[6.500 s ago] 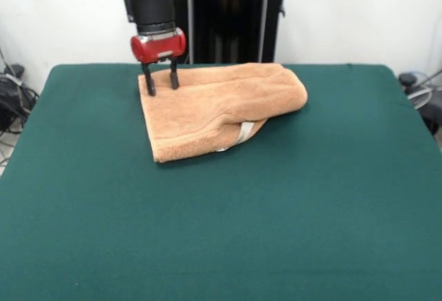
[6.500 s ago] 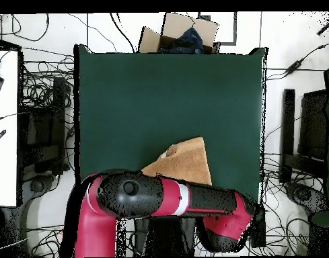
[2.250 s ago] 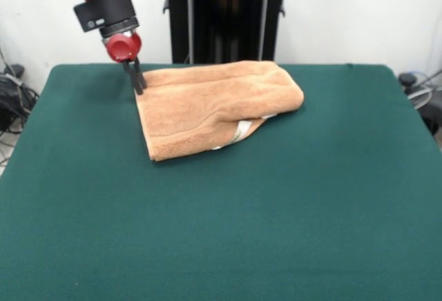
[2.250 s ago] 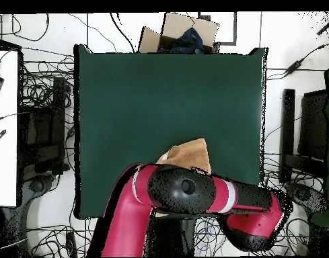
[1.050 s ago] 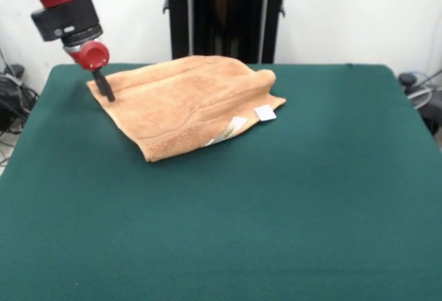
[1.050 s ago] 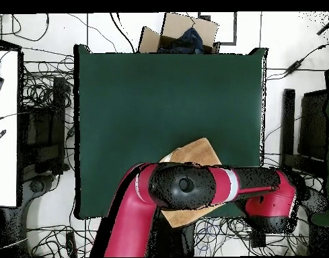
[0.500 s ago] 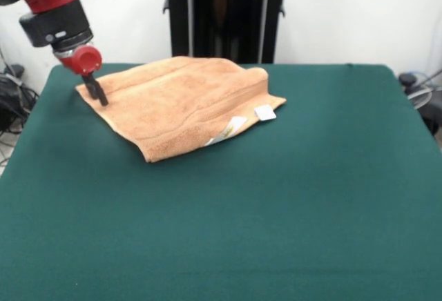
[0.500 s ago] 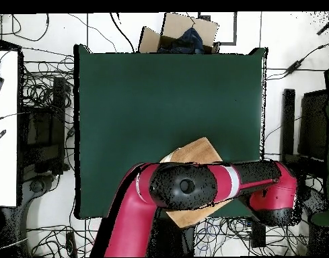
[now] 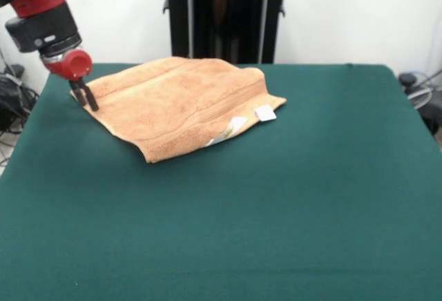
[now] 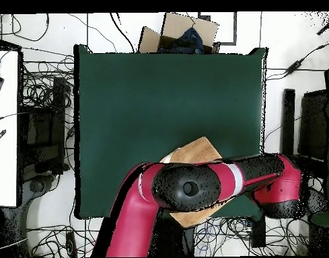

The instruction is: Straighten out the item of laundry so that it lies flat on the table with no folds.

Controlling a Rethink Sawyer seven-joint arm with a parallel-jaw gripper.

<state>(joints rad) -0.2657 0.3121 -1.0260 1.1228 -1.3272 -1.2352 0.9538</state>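
Observation:
The peach-orange towel (image 9: 183, 104) lies at the far left part of the green table (image 9: 290, 211), mostly spread, with a raised fold along its far right side and its front edge doubled over. Its white tag (image 9: 264, 112) sticks out at the right edge. My gripper (image 9: 83, 97) is at the towel's far left corner, open just above the table. In the overhead view my arm hides the gripper and most of the towel (image 10: 196, 150), which reaches the table's (image 10: 160, 94) near edge.
The black pedestal (image 9: 224, 14) stands behind the table's far edge. In the overhead view a cardboard box (image 10: 180, 32) sits beyond the table's top edge, and cables and dark equipment (image 10: 42, 127) lie along both sides.
Over the last few seconds the gripper has dragged the towel's corner left, opening the folded towel. In the last half second it moved a little further left and down in the front view.

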